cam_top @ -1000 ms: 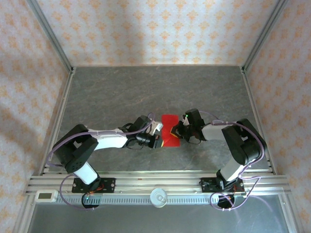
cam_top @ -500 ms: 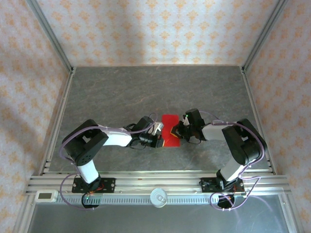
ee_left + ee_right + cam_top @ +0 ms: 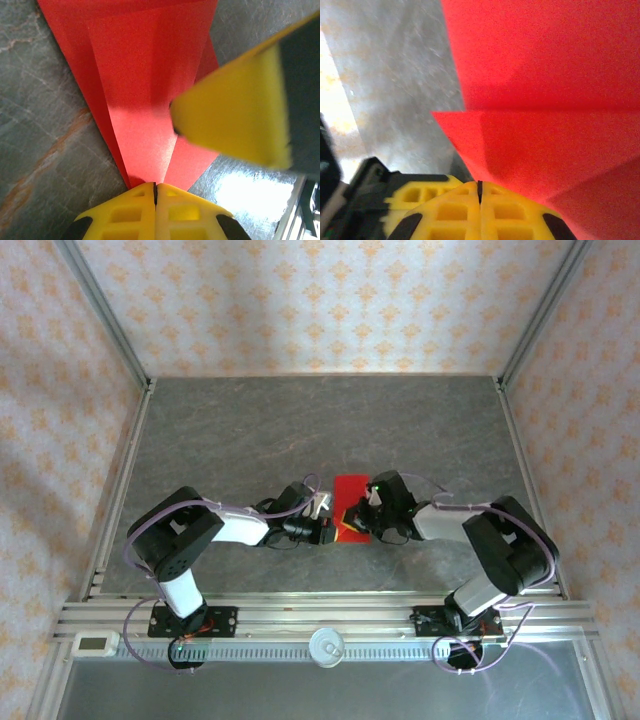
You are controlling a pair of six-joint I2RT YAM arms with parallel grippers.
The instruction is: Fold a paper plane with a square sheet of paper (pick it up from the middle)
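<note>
At centre of the top view, the left gripper and right gripper, each with fingers pressed together, touch the folded square sheet of paper.

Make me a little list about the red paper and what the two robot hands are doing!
thing: red paper, folded, with creases
where: on the grey table, between the two arms
left gripper: shut, tips at the paper's narrow end
right gripper: shut, tips at the paper's edge
paper pinched or only touched: cannot tell
</note>
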